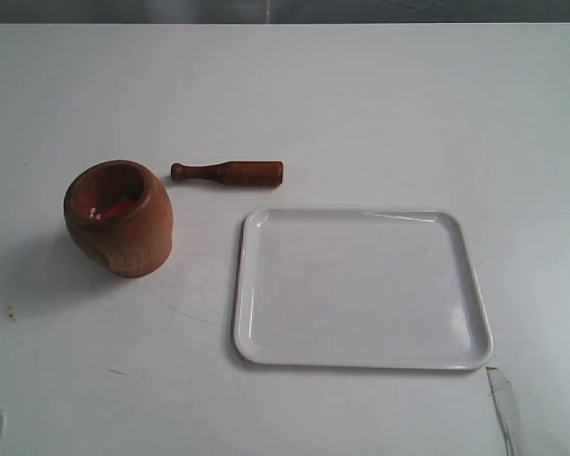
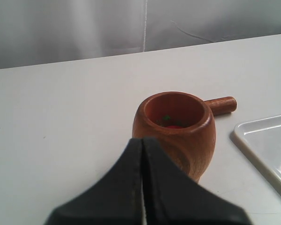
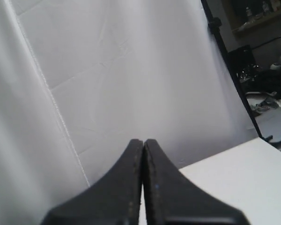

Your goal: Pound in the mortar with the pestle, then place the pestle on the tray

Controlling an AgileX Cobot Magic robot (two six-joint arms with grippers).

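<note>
From outside, we see the pestle (image 1: 226, 173) lying flat on the table (image 1: 380, 104) just beyond the mortar (image 1: 119, 218), not touching it. Its long axis runs crosswise, knob end nearer the mortar. The tray (image 1: 361, 288) sits beside the mortar. We can make out the reddish bits inside the mortar.

At the left wrist, the mortar hides all but the pestle's thick end (image 2: 220, 105), and the tray is cut off. The left gripper (image 2: 143, 140) hangs near the mortar, fingers pressed together, holding nothing.

At the right wrist, the right gripper (image 3: 144, 143) is likewise closed, facing a white backdrop (image 3: 131, 70).
</note>
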